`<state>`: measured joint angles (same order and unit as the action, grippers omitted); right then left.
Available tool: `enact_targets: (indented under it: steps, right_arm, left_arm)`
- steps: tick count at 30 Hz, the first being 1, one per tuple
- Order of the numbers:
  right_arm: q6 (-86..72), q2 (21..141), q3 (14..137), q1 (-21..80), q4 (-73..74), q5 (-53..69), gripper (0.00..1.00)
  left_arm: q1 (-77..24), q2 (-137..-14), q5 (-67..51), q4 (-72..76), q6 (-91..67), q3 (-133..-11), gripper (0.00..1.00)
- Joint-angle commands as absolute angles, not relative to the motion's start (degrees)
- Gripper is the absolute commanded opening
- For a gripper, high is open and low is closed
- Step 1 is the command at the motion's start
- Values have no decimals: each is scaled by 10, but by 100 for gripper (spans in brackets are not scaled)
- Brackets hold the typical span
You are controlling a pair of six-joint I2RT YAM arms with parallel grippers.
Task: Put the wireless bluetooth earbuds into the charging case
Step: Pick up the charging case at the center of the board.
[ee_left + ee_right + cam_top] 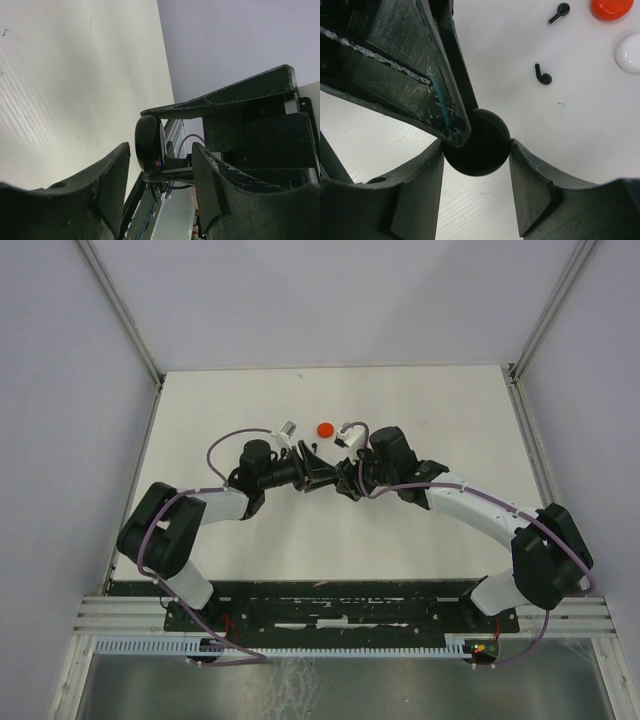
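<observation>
My right gripper (pixel 476 145) is shut on a round black charging case (pixel 482 150), one finger pressing each side of its rim. My left gripper (pixel 161 150) faces it from the other side, with the case (pixel 149 142) seen edge-on between its jaws. Those jaws are open, with a gap on both sides of the case. Two black earbuds (pixel 559 12) (pixel 543 74) lie on the white table just beyond. In the top view both grippers (pixel 318 476) (pixel 342 478) meet at the table's middle.
A red round case (pixel 611 7) (pixel 325 429) and a white round case (pixel 628 52) lie beyond the earbuds. The grippers' white-grey wrist cameras show on either side of the red case. White walls enclose the table (pixel 450 410).
</observation>
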<state>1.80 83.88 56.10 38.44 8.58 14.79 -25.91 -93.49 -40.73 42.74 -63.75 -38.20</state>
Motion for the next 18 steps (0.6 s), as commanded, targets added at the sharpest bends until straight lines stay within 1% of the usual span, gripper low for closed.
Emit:
enact_targets:
  steps: [1, 6, 14, 18]
  right_arm:
    - [13, 841, 592, 382, 59, 159, 19]
    - [12, 843, 593, 382, 59, 160, 19]
    - [12, 842, 593, 382, 59, 158, 19]
    - [12, 841, 592, 382, 59, 157, 19]
  left_arm:
    - [-266, -946, -421, 465, -656, -396, 58]
    - [-268, -949, -422, 473, -661, -395, 55]
    - [-269, -950, -418, 475, -661, -394, 43]
    - [-269, -950, -416, 480, -664, -392, 39]
